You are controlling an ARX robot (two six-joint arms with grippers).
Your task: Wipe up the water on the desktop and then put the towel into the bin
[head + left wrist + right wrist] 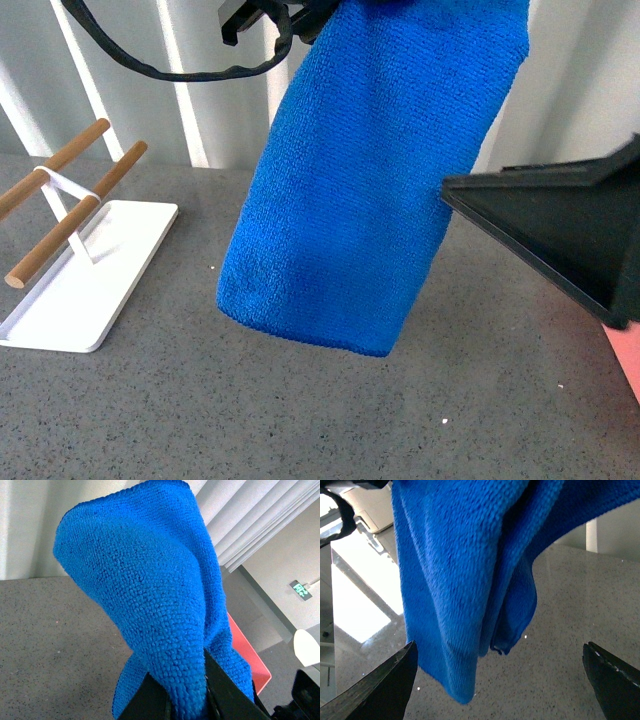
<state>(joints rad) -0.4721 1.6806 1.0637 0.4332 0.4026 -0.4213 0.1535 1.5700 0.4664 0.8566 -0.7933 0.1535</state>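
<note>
The blue towel (370, 180) hangs clear above the grey surface (300, 420).
Left hand (187, 700) pinches its top; right hand (500, 680) gapes wide, holding nothing.

Speckled grey desktop (300, 420) with white tray (120, 250)

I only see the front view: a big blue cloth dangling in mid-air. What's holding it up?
Observer: The left tool; its wrist view shows the towel pinched between its fingers.
Operator: Is there a second tool?
Observer: Yes, the right tool; its wrist view shows it open, gripping nothing.
Operator: Where's the bin it's meant for?
Observer: The left wrist view shows the bin, its pink wall beyond the towel.
</note>
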